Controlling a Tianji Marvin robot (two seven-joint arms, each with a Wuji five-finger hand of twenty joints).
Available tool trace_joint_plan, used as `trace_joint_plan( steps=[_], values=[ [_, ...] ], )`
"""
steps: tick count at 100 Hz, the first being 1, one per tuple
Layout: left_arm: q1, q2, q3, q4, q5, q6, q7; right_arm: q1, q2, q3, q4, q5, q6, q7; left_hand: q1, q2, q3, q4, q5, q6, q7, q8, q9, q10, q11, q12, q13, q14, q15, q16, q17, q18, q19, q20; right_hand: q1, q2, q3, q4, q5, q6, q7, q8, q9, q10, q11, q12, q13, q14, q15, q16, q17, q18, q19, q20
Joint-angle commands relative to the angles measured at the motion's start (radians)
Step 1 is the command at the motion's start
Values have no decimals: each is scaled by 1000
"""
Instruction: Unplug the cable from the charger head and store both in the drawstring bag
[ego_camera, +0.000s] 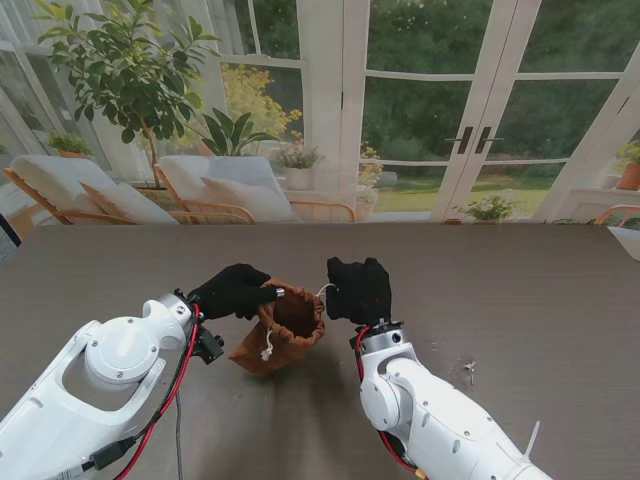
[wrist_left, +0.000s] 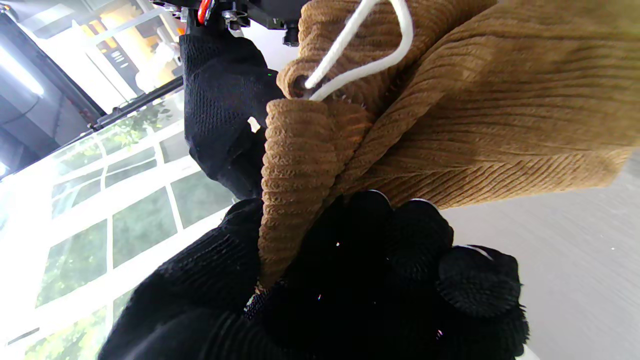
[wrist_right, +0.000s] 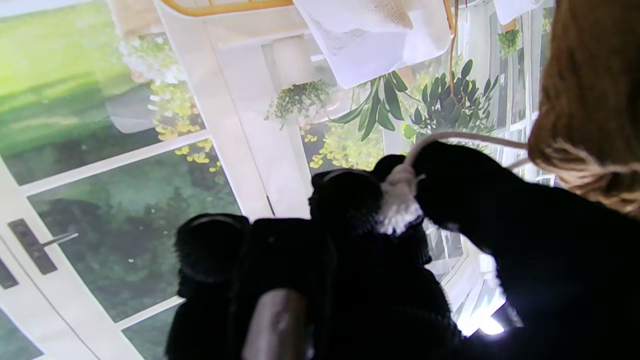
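— How do my arms look?
— Glossy white shells; red and black cables (ego_camera: 176, 385) run beside my left arm (ego_camera: 95, 385).
— My hands?
— Black knit gloves cover left hand (ego_camera: 232, 291) and right hand (ego_camera: 360, 290).

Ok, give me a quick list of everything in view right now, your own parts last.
bag: one, brown corduroy, mouth open, held above the table between the hands
cord: white; one end hangs down the bag's front, the other is pinched by the right hand
table: one, dark grey
small object: one, pale, right of the right arm; too small to identify
cable and charger: not visible
left hand: black glove, gripping the bag's rim
right hand: black glove, holding the cord's knot
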Motion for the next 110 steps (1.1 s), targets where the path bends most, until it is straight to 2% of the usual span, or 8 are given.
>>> trace_joint_plan(
  steps=[1, 23, 39, 57, 71, 85, 93, 110],
  values=[
    [2, -6, 0, -9, -6, 3, -16, 6, 5, 0, -15, -10, 7, 17, 15, 39, 19, -27, -1, 1, 11, -1, 30, 6, 13, 7, 34, 26, 37, 16, 24, -34, 36, 10, 55, -28, 155, 23, -3, 186, 119, 54, 126, 48, 107, -15, -3, -188, 59, 22, 453, -38, 96, 43],
    [-2, -8, 7, -4, -14, 5, -12, 14, 7, 0, -12, -23, 15, 6, 23, 41, 8, -28, -6, 0, -5, -17, 17, 9, -11, -10, 14, 39, 6, 6, -5, -29, 9, 4, 52, -19, 155, 26, -26, 222, 176, 59, 126, 44, 134, -29, -3, -195, 68, 25, 456, -42, 116, 47],
    [-5, -11, 11, -2, -16, 10, -2, 26, 5, -6, 3, -37, 9, -34, 44, 39, -21, -30, -18, -7, -26, -56, -20, 15, -86, -80, -37, 60, -104, -29, -80, -19, -71, -23, 51, -21, 155, 30, -27, 216, 185, 55, 125, 34, 145, -33, -2, -209, 73, 29, 458, -58, 123, 49],
    [-5, -19, 13, 0, -15, 16, 30, 26, 16, 1, -16, -74, 2, -62, 57, 19, -45, -31, -28, -17, -88, -151, -63, 35, -220, -219, -112, 85, -277, -91, -186, -12, -167, -70, 51, -10, 155, 22, -40, 205, 187, 58, 124, 25, 146, -35, -2, -223, 76, 33, 459, -74, 124, 49],
    [-7, -23, 16, 5, -15, 14, 46, 18, 26, 16, -46, -95, -2, -68, 47, 10, -78, -23, -38, -22, -298, -330, -92, 45, -344, -354, -173, 87, -433, -160, -282, -22, -244, -145, 52, -7, 155, 19, -44, 201, 188, 59, 123, 22, 143, -38, -2, -226, 74, 34, 459, -78, 124, 49],
    [-6, -28, 16, 9, -16, 11, 66, 13, 33, 26, -65, -108, -6, -64, -49, 4, -9, -8, -60, -8, -532, -402, -131, 49, -461, -492, -240, 80, -600, -248, -375, -38, -335, -249, 55, -8, 155, 16, -44, 202, 188, 58, 123, 23, 141, -39, -2, -226, 74, 35, 459, -79, 124, 48],
    [-1, -29, 13, 7, -11, 11, 74, 11, 35, 30, -72, -110, -4, -60, -128, 16, 53, 33, -99, 6, -656, -470, -176, 52, -531, -565, -292, 76, -691, -296, -415, -46, -410, -302, 58, -9, 155, 17, -44, 202, 188, 58, 123, 23, 141, -39, -2, -226, 73, 35, 459, -79, 124, 48],
    [17, -33, 0, -1, -4, 14, 98, 7, 37, 37, -88, -113, 0, -50, -179, 5, 52, 36, -212, -4, -787, -595, -259, 54, -628, -696, -356, 72, -817, -367, -461, -57, -522, -352, 61, -10, 155, 17, -44, 202, 188, 58, 123, 23, 140, -39, -2, -226, 73, 36, 459, -79, 124, 48]
  ],
)
